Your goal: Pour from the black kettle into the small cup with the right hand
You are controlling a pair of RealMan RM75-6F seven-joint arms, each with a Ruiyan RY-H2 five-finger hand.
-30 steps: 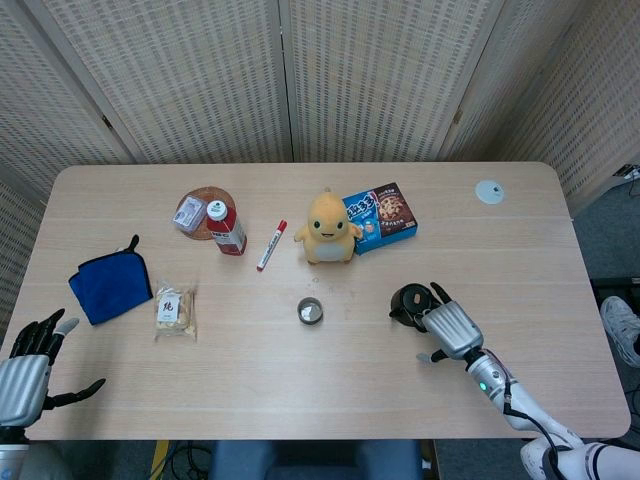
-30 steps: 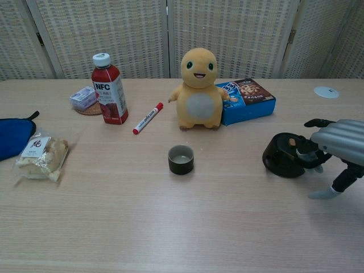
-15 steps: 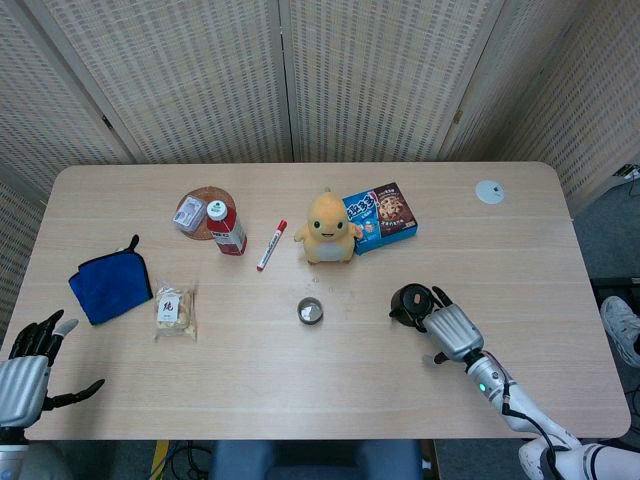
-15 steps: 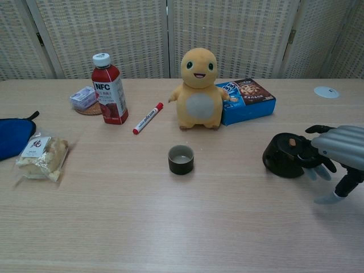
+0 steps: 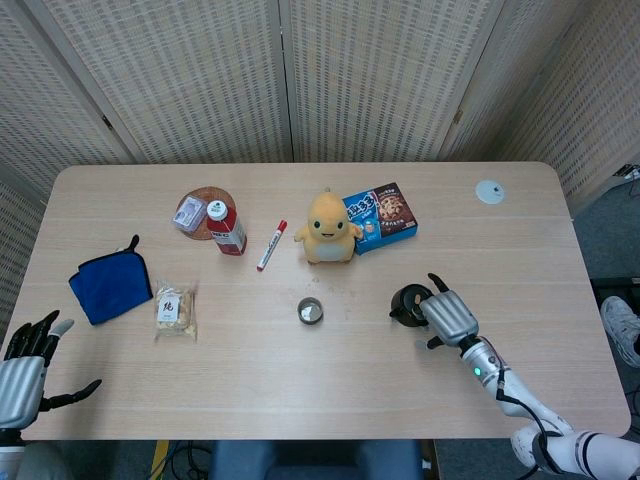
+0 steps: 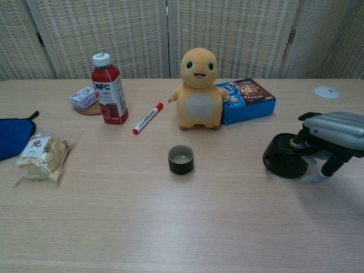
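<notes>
Two robot hands show: the right robot hand (image 6: 327, 139) reaches its fingers to the kettle (image 6: 282, 156), which sits on the table (image 6: 170, 216) well right of the cup (image 6: 181, 159); the left robot hand (image 5: 25, 365) hangs open, fingers spread, at the table's near-left corner.

- Setting: a staged robot test area in a lab or office room, not a home.
- Folding woven screens (image 5: 330, 75) close off the back and sides of a pale wood-grain desk (image 5: 300, 380).
- Grey carpet (image 5: 600, 235) lies beside it, with cables (image 5: 185, 460) under the front edge.
- Unrelated props lie scattered: plush toy (image 6: 197, 91), juice bottle (image 6: 109, 90), cookie box (image 6: 248, 99), marker (image 6: 147, 118).
</notes>
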